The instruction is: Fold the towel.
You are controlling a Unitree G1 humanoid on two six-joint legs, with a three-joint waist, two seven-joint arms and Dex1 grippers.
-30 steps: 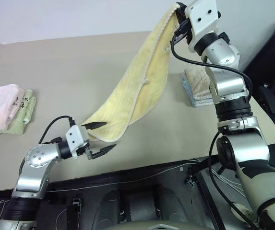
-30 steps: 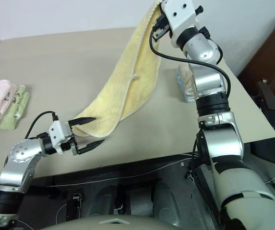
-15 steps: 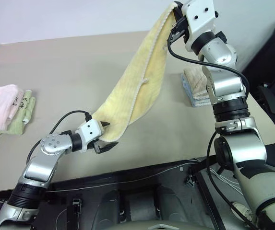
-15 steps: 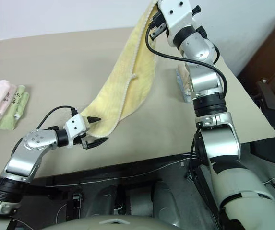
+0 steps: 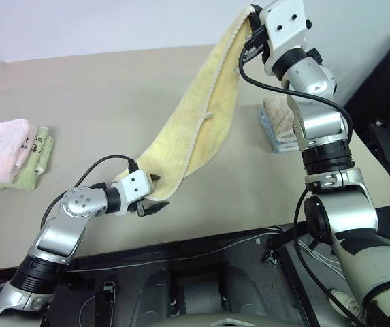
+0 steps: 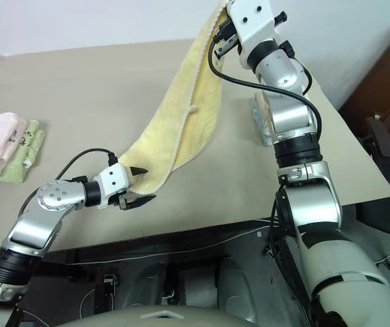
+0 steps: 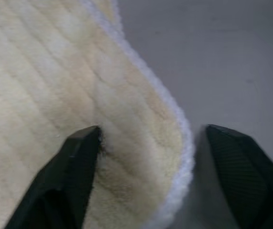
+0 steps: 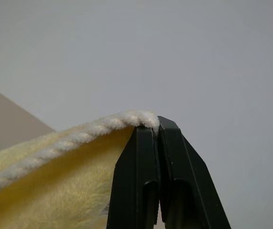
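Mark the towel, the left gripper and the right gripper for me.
towel point(image 5: 201, 116), left eye view, middle of the hanging cloth
left gripper point(image 7: 148, 143), left wrist view, midway between fingertips
right gripper point(image 8: 156, 125), right wrist view, fingertips at the hem

Pale yellow towel point(image 5: 198, 122) over a beige tabletop point(image 5: 99, 102), with pastel stacks to either side.

The towel is soft pale yellow with faint ribbed lines across its pile and a whitish, cord-like hem along its edges. The tabletop is plain matte beige, unpatterned. On the robot's left lies a pink towel point(image 5: 1, 146) with a small dark printed mark, on a light green one point(image 5: 35, 167). On its right sits a tan stack point(image 5: 280, 119) with a pale blue layer showing at its side. Both arms are silver and white, with black fingers point(image 7: 74, 176) and black cables.
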